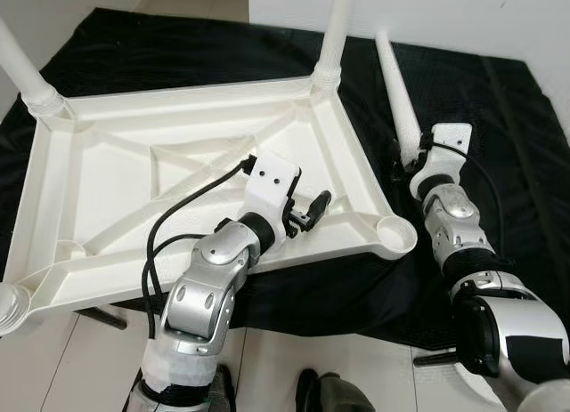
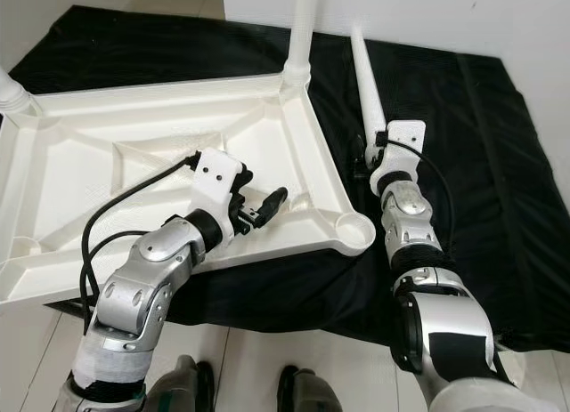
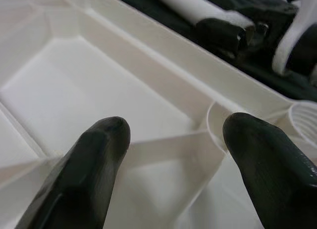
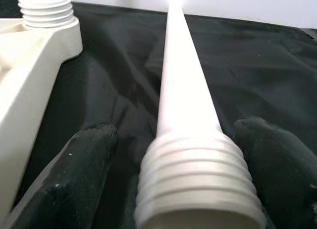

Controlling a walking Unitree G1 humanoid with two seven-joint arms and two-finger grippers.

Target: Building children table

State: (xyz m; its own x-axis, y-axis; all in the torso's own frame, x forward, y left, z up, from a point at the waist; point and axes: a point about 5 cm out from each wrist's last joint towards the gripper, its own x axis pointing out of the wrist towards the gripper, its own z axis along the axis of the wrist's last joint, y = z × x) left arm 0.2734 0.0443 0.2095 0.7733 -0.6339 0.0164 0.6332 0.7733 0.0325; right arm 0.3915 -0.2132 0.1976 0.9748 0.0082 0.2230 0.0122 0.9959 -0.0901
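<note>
Lying upside down on the black cloth [image 1: 178, 47], the white tabletop [image 1: 116, 172] is taking up the left and centre of your head views, its ribbed underside facing up. Three legs are already standing in its sockets: one [image 1: 20, 69] at the upper left corner, one [image 1: 334, 29] at the top centre, one at the lower left corner. The socket [image 1: 396, 236] at the lower right corner is sitting empty.

Your left gripper [image 1: 313, 210] is hovering over the tabletop's underside, just left of that empty socket. Its fingers [image 3: 94, 164] are standing well apart with nothing between them.

A loose leg [image 1: 396, 96] is lying on the cloth just right of the tabletop, tapering toward the top of the frame, its threaded end [image 4: 198, 182] pointing back at your right gripper [image 1: 411, 158]. The fingers [image 4: 74, 174] are sitting on either side of the threads; they are not gripping the leg yet, with a gap between the left finger and the threads.
</note>
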